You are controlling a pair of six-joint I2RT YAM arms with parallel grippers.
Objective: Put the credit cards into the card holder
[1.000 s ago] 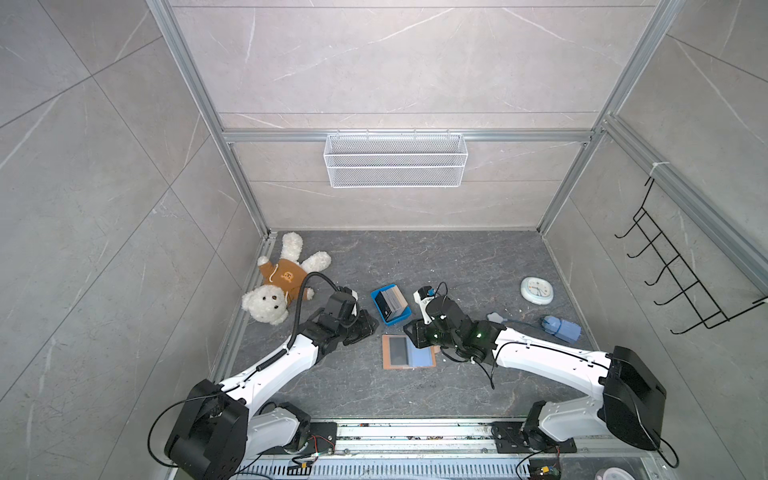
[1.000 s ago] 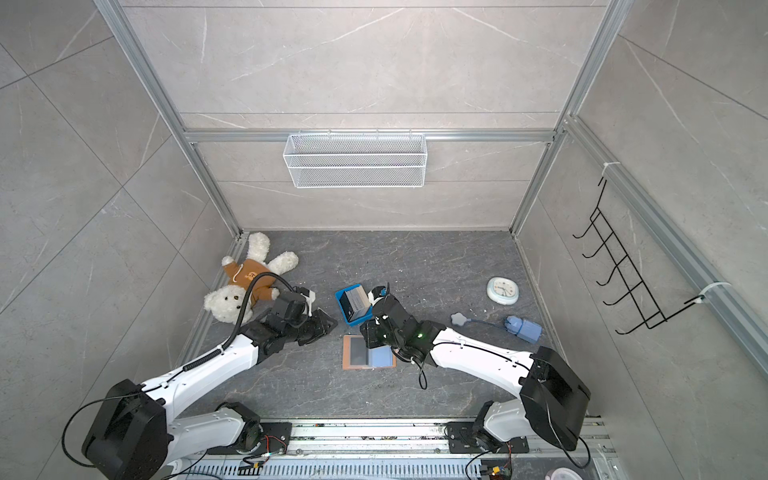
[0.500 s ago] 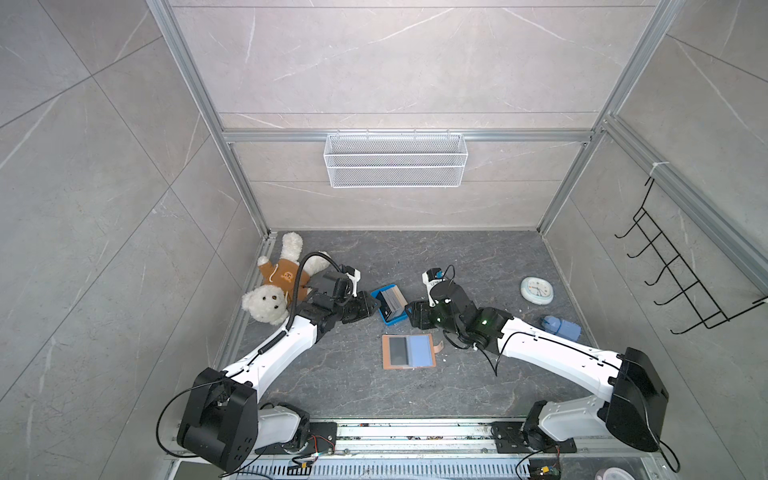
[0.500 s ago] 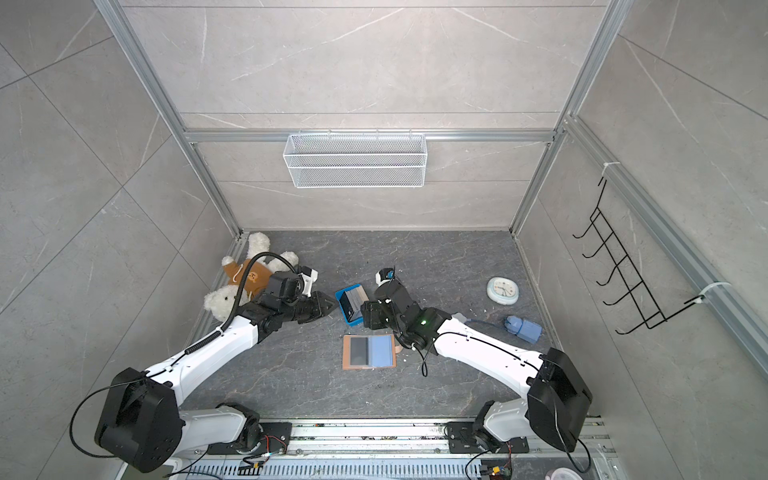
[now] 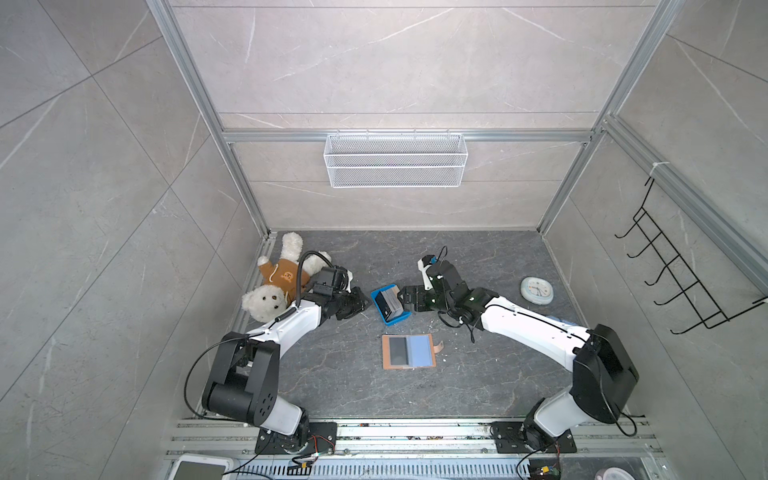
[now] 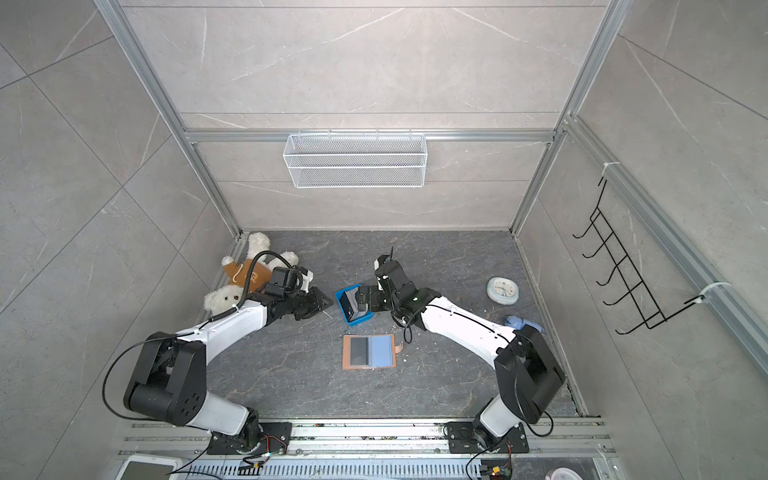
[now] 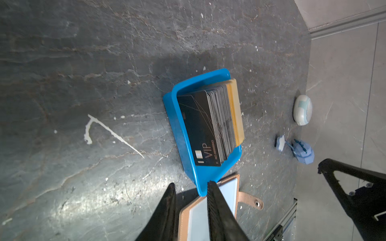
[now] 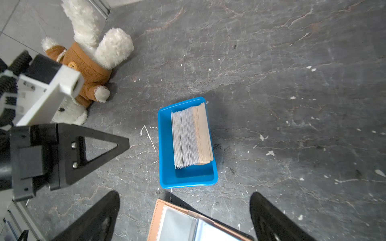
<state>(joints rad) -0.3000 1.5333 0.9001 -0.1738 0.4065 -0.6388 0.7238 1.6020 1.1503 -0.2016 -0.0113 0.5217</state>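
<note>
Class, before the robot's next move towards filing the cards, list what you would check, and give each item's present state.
1. Card holder lies open, sleeves up: ok.
2. Right pincer open and empty: ok.
3. Left pincer empty, clear of the blue tray: ok.
4. Cards stand on edge in the tray: ok.
5. One card parted from the stack: not ok, they are tightly packed.
6. Right pincer lined up on a single card: not ok.
</note>
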